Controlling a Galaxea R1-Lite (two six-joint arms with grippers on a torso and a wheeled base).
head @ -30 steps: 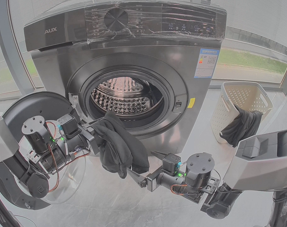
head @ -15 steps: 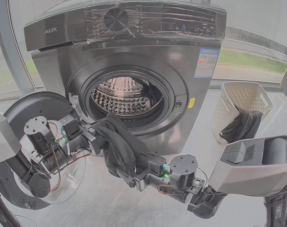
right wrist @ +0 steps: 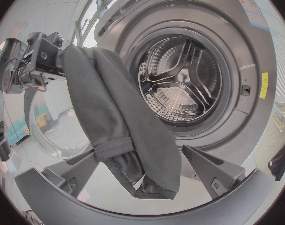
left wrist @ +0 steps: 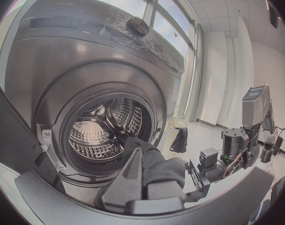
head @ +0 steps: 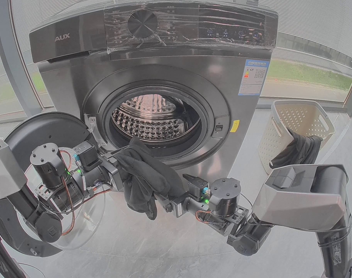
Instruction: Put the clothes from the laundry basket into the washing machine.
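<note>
A black garment [head: 145,178] [right wrist: 117,119] hangs in front of the washing machine's open drum [head: 156,120], just below its rim. My left gripper [head: 118,166] [left wrist: 142,182] is shut on the garment's upper part. My right gripper [head: 174,194] [right wrist: 145,172] is open, and the garment's lower end hangs between its spread fingers [right wrist: 211,169]. A white laundry basket [head: 299,116] stands on the floor right of the machine, with another black garment [head: 297,153] draped over its front rim.
The machine's round door [head: 44,132] is swung open to the left, behind my left arm. The drum [right wrist: 180,82] looks empty inside. Pale floor lies bare below the arms and between machine and basket.
My right arm has moved left and down, bringing its open fingers around the garment's lower end. The left arm has hardly shifted and still holds the garment.
</note>
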